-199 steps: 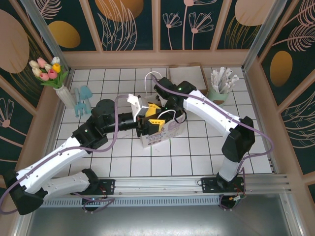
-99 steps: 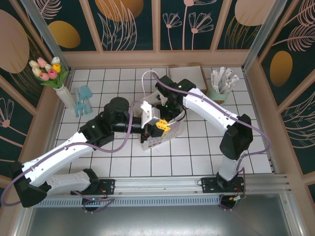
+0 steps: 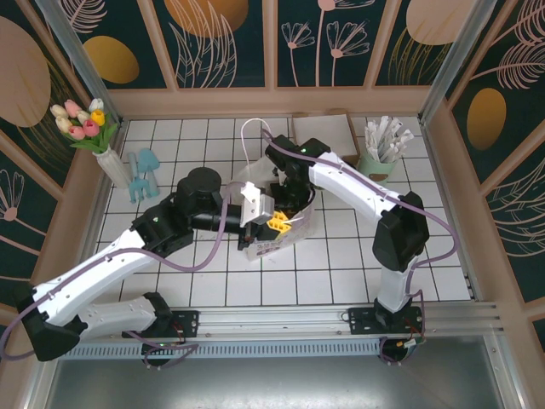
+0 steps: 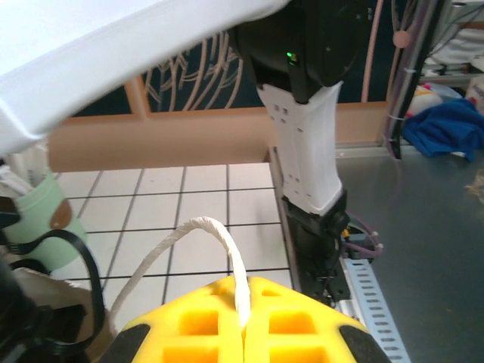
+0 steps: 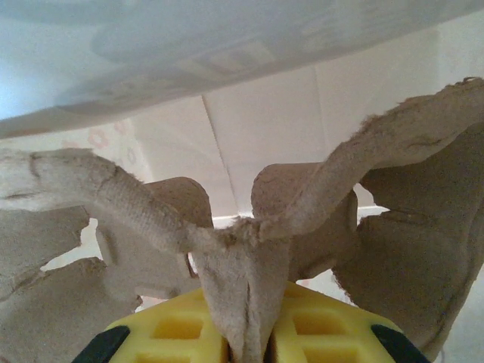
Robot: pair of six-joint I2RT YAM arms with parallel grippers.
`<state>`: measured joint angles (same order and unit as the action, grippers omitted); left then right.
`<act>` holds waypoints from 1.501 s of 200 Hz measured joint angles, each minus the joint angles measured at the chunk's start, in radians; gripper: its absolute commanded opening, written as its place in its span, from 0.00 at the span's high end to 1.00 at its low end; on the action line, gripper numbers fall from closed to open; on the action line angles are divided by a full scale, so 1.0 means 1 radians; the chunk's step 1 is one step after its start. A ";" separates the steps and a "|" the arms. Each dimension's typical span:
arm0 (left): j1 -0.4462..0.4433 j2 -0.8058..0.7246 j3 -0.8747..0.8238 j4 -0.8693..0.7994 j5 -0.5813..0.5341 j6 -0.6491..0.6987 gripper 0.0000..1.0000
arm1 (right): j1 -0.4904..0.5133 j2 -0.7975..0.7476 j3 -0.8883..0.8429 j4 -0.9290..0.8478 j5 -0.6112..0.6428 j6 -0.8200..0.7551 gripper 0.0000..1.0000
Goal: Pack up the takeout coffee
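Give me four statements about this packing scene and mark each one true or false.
1. The left fingers are shut on a white cord. True.
2. The right fingers are open and hold nothing. False: they pinch a fold of brown moulded cardboard.
3. The vase of tulips stands at the far left of the table. True.
4. The mint cup of sticks lies tipped over. False: it stands upright at the far right.
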<state>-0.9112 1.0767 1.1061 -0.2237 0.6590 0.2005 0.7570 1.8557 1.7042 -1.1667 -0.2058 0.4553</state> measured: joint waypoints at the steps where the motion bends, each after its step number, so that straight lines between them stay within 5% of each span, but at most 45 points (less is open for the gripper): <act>1: 0.000 -0.003 -0.002 0.002 -0.006 -0.001 1.00 | 0.000 0.000 0.000 0.000 0.000 0.000 0.82; 13: 0.000 -0.036 -0.027 0.018 -0.050 -0.008 0.91 | 0.004 0.000 -0.004 0.005 0.008 0.000 0.83; 39: 0.000 -0.136 -0.107 0.056 -0.116 -0.035 0.49 | 0.011 0.000 -0.021 0.022 0.027 -0.004 0.82; 53: 0.000 -0.184 -0.129 0.071 -0.166 -0.057 0.37 | 0.012 0.000 -0.026 0.031 0.033 -0.004 0.82; 76: 0.000 -0.237 -0.145 0.099 -0.293 -0.102 0.02 | 0.016 0.000 -0.030 0.047 0.046 -0.011 0.82; 135: 0.005 -0.385 -0.317 0.174 -0.748 -0.314 0.01 | 0.023 -0.002 -0.068 0.097 0.080 -0.031 0.82; 168: 0.039 -0.400 -0.255 0.132 -1.013 -0.487 0.01 | 0.024 -0.001 -0.079 0.122 0.083 -0.031 0.82; 194: 0.069 -0.334 -0.160 0.061 -1.110 -0.639 0.01 | 0.025 -0.001 -0.079 0.141 0.083 -0.031 0.82; 278: 0.120 -0.105 -0.012 -0.287 -0.841 -1.046 0.04 | 0.027 -0.002 -0.081 0.158 0.126 -0.056 0.82; 300: 0.120 -0.099 -0.020 -0.304 -0.789 -1.075 0.14 | 0.029 -0.002 -0.083 0.169 0.135 -0.057 0.82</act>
<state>-0.7910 0.9779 1.0863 -0.5274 -0.1303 -0.8745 0.7856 1.8542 1.6211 -0.9974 -0.0708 0.3985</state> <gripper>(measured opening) 0.925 0.183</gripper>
